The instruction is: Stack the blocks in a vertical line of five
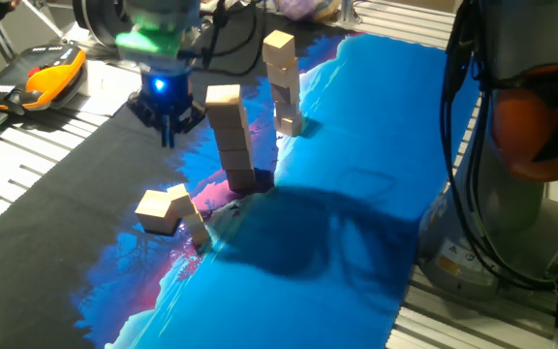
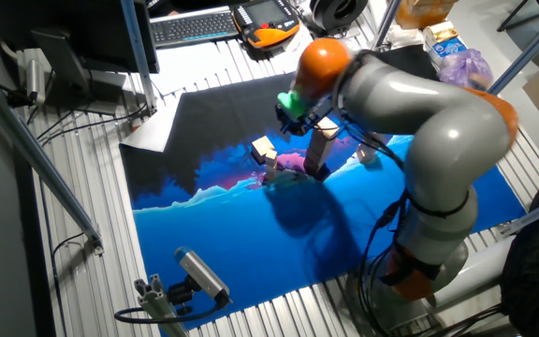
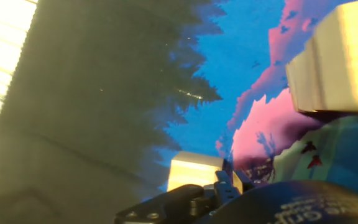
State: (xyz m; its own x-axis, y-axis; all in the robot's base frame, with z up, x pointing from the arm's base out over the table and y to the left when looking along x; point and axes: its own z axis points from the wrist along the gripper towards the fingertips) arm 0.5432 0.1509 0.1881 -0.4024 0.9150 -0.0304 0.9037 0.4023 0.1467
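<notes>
**Two block columns up, gripper hanging beside them**

Hovering above the dark part of the printed mat [image 1: 356,174], the gripper [image 1: 168,124] hangs beside the nearer stack [image 1: 231,136], on the side toward the orange-and-black handheld device [image 1: 42,79], and touches no block. Its dark fingers point down under a blue light and a green glow on the hand. Nothing sits between the fingertips in the fixed view, and the jaws are nearly shut; the hand view shows only dark hardware at the bottom edge.

The nearer stack is a column of tan blocks, about four high, a little uneven, its base on the pink patch of the mat. Beyond it, farther from the camera, stands a second column [image 1: 283,82], also about four blocks, its top cube turned slightly off the ones under it. In front of the nearer stack, toward the mat's near edge, lie loose blocks [image 1: 166,210] touching each other, small ones stacked upright beside a larger cube.

In the other fixed view the grey arm [image 2: 419,122] arches over the mat, leaving both stacks at least partly in sight. In the hand view one block [image 3: 194,171] lies low on the mat and another [image 3: 340,59] looms large at the right.
</notes>
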